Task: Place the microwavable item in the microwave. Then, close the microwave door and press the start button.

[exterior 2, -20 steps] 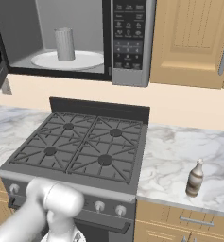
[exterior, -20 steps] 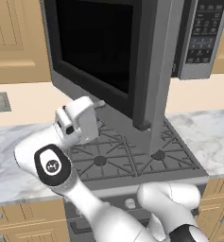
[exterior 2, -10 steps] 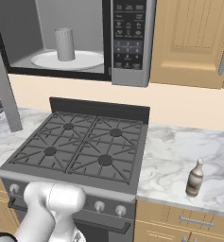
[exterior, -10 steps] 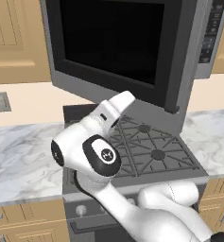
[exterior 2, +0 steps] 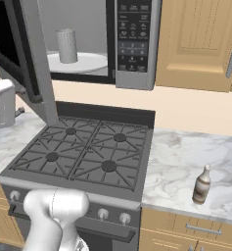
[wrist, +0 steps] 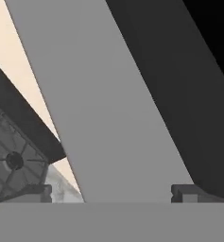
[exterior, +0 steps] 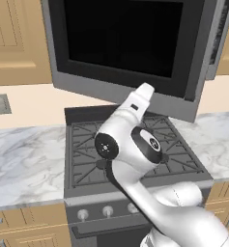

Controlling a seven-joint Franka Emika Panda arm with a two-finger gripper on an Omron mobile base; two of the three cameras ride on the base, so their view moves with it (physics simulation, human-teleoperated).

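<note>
The grey cup [exterior 2: 67, 45] stands upright on the white turntable plate [exterior 2: 83, 62] inside the microwave [exterior 2: 88, 29], left of the dark button panel [exterior 2: 132, 37]. The microwave door [exterior: 130, 41] hangs partly swung, its edge [exterior 2: 33, 54] crossing the left of the opening. My white hand [exterior: 141, 95] reaches up to the door's lower frame. In the hand view my gripper [wrist: 116, 194] is open, its fingertips [wrist: 41, 191] far apart and right up against the door's grey frame [wrist: 99, 104], with the dark window [wrist: 189, 71] beside it. Nothing is held.
A gas stove [exterior 2: 83, 152] with dark grates sits under the microwave, and marble counter [exterior 2: 186, 157] runs along both sides. A small brown-and-white bottle [exterior 2: 201, 185] stands on the right counter. Wooden cabinets [exterior 2: 196, 39] flank the microwave. My arm's elbow [exterior: 130, 144] hangs over the stove.
The door has swung further toward shut, its edge now crossing the left of the opening. My arm has risen and moved right with the hand against the door. The cup has not moved.
</note>
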